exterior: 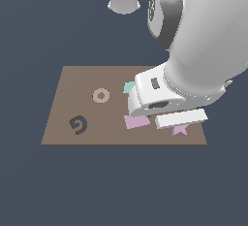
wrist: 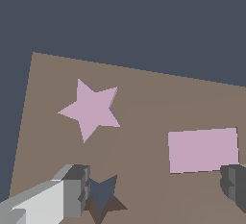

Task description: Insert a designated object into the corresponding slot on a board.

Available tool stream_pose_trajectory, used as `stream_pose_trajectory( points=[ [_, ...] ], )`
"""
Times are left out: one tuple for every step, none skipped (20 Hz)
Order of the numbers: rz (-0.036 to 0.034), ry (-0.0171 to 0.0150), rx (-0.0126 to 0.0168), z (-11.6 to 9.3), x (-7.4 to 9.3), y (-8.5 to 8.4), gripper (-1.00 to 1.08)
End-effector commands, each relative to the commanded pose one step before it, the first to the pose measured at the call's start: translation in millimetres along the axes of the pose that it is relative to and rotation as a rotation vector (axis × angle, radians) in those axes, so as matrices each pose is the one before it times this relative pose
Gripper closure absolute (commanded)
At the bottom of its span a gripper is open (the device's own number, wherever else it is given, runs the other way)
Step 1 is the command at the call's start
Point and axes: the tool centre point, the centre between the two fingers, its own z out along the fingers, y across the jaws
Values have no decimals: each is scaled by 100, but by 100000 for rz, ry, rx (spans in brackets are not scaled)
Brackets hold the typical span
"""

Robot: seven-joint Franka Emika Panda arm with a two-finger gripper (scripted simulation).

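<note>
Hand point(wrist: 153, 189) spread wide over the flat brown board point(wrist: 144, 98), pale pink star block point(wrist: 91, 110) near its corner, wrist view alone showing the navy star cutout point(wrist: 102, 192).

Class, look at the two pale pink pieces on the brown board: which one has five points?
The pink star, near the board's corner. The other pink piece is a plain rectangle with four straight sides.

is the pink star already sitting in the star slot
No, in the wrist view the pink star lies flat on the board, apart from the empty star slot.
</note>
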Motion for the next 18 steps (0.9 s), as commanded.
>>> stream_pose_trajectory(
  points=[
    [-2602, 92, -39, 1066, 1111, -1439, -92],
    [-876, 2, -12, 355, 367, -480, -92],
    [-804, 2, -12, 325, 338, -439, -92],
    [-736, 2, -12, 294, 311, -401, -92],
    [-668, 1, -12, 264, 284, -362, -92],
    [-606, 1, -11, 237, 259, -327, -92],
    [-548, 1, -10, 213, 236, -295, -92],
    [-493, 1, -10, 191, 212, -265, -92],
    [-442, 0, -9, 170, 190, -238, -92],
    [-387, 0, -8, 150, 168, -208, -92],
    [-338, 0, -7, 129, 146, -181, -92],
    [-285, 0, -6, 110, 125, -152, -92],
    [-239, 0, -5, 90, 104, -127, -92],
    [-189, 0, -4, 70, 84, -100, -92],
    [-138, 0, -3, 51, 64, -72, -92],
    [-98, 0, -2, 32, 45, -51, -92],
    [-49, 0, -1, 13, 25, -24, -92],
    [0, 0, 0, -7, 6, 3, -92]
  ],
)
